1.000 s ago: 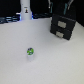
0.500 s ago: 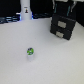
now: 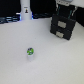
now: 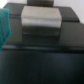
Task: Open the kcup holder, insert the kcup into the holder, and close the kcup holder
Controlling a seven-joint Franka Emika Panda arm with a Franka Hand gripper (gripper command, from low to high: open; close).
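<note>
The kcup (image 3: pixel 30 51), a small whitish pod with a green top, stands upright on the white table near the middle of the exterior view. The kcup holder (image 3: pixel 64 26), a black box with light grey handles, sits at the back on the exterior view's right and looks shut. My gripper (image 3: pixel 68 6) is a dark blurred shape just above and behind the holder, far from the kcup. Its jaws do not show clearly. The wrist view is filled by a dark surface (image 4: pixel 45 55), likely the holder, with a grey block (image 4: pixel 42 22) on it. The kcup is out of the wrist view.
A white upright object (image 3: pixel 25 10) stands at the back on the exterior view's left, before a dark strip along the table's far edge. A teal shape (image 4: pixel 4 26) shows at the wrist view's edge.
</note>
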